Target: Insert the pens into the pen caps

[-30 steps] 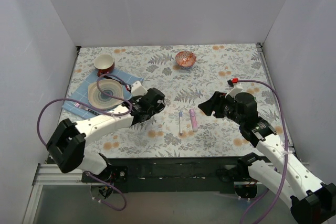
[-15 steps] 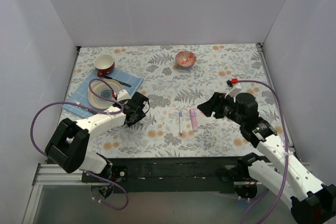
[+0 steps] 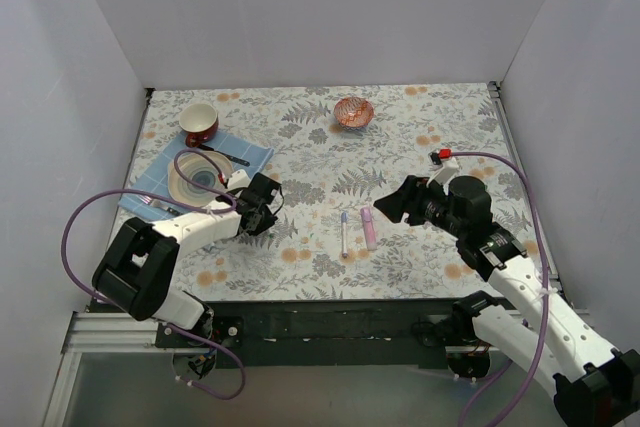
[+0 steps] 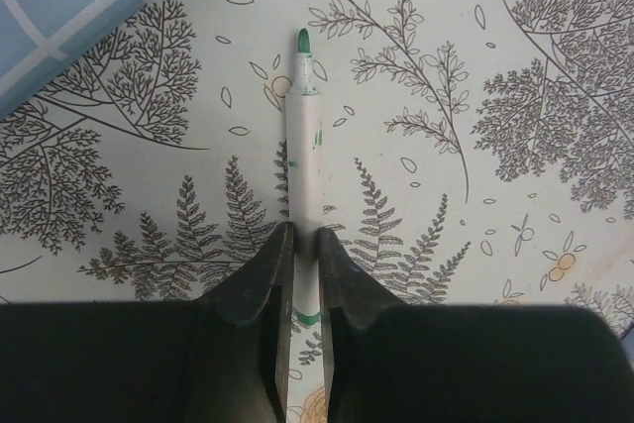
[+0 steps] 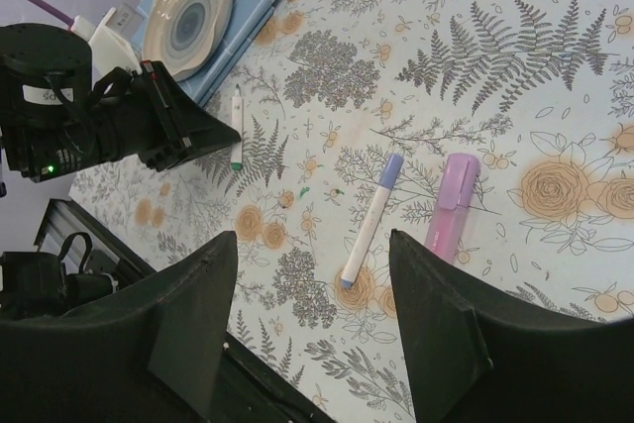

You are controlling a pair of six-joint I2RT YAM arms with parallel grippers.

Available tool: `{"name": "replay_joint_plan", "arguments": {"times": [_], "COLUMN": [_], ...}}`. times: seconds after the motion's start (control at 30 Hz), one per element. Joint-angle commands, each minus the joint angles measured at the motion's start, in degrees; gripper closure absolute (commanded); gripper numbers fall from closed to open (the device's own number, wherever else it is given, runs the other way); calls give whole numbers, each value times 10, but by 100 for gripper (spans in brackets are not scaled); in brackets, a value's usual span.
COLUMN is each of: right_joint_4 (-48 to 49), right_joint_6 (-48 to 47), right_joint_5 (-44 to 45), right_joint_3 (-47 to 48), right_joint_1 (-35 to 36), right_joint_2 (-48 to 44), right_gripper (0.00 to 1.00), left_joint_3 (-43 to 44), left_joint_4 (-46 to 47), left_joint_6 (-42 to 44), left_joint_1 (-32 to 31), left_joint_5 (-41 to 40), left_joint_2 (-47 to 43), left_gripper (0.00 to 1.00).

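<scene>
L fingers [image 4: 253, 289] clamped on green-tip pen [image 4: 303, 146] (rear end visible); R fingers [image 5: 188, 314] apart, empty.

On the leaf-patterned tabletop [image 3: 440, 107], a slim white pen [image 3: 344, 234] with a bluish far end and a pale-pink marker [image 3: 369, 228] lie side by side near the middle, slightly apart, both pointing far-to-near. The left claw [image 3: 268, 209] sits low over the tabletop to their left, just near-right of a blue cloth [image 3: 255, 155]. The cloth carries a striped plate [image 3: 195, 179] and a dark-handled utensil [image 3: 228, 156]. A red cup [image 3: 199, 122] stands at the cloth's far corner. The right claw [image 3: 390, 205] hangs just right of the marker. An orange patterned bowl [image 3: 353, 111] sits far back, centre.
</scene>
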Motion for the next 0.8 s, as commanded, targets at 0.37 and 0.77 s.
{"name": "replay_joint_plan", "arguments": {"times": [0.37, 0.77], "right_joint_4": [56, 76], "right_joint_6": [-3, 8], "right_joint_5": [-37, -47], "right_joint_3": [24, 24], "right_joint_1": [-1, 0], "right_joint_2": [23, 44], "right_gripper": [32, 32], "left_joint_3": [-44, -44], "left_joint_4": [3, -2], "left_joint_6": [32, 70], "left_joint_1": [0, -2], "left_joint_5": [52, 82], "left_joint_2": [36, 34], "left_gripper": [78, 100]}}
